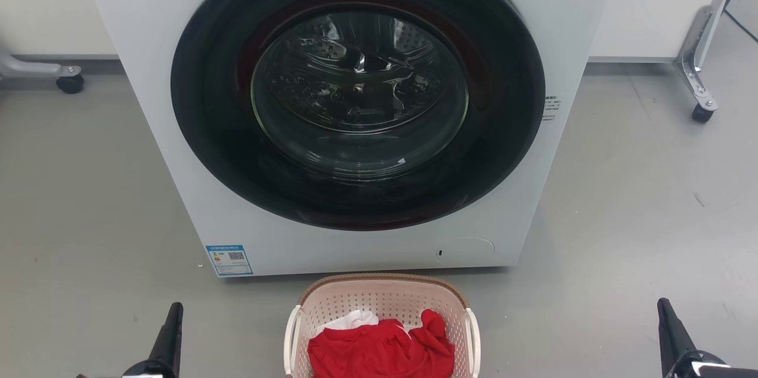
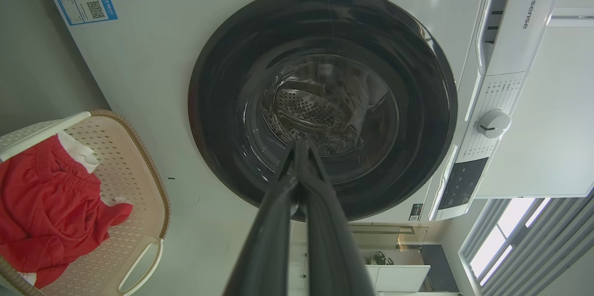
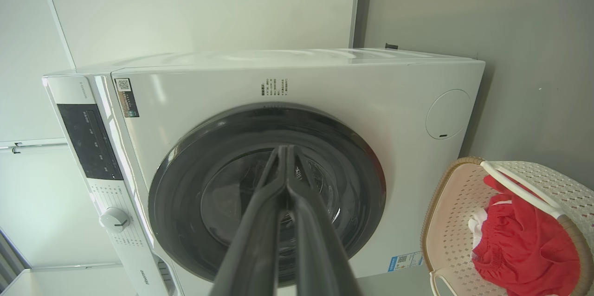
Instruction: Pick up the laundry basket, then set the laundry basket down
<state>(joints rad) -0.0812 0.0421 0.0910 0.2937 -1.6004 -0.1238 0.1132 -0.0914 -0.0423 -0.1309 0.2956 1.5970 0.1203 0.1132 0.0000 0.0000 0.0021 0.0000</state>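
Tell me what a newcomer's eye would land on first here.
The washing machine's big dark round door dominates, shut, dead ahead. In front of it on the grey floor, the pink laundry basket stands with a bright red garment inside. The left gripper and right gripper flank it, both shut and empty.

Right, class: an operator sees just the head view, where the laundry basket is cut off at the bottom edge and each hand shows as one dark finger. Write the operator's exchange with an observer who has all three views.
Operator: Are my hands open or shut?
Observer: Both shut. In the wrist views, the left hand and right hand are closed tip to tip, holding nothing.
Operator: My view cuts off the laundry basket. Is anything on its handles?
Observer: The left wrist view shows one white handle as a whole loop, with nothing gripping it.
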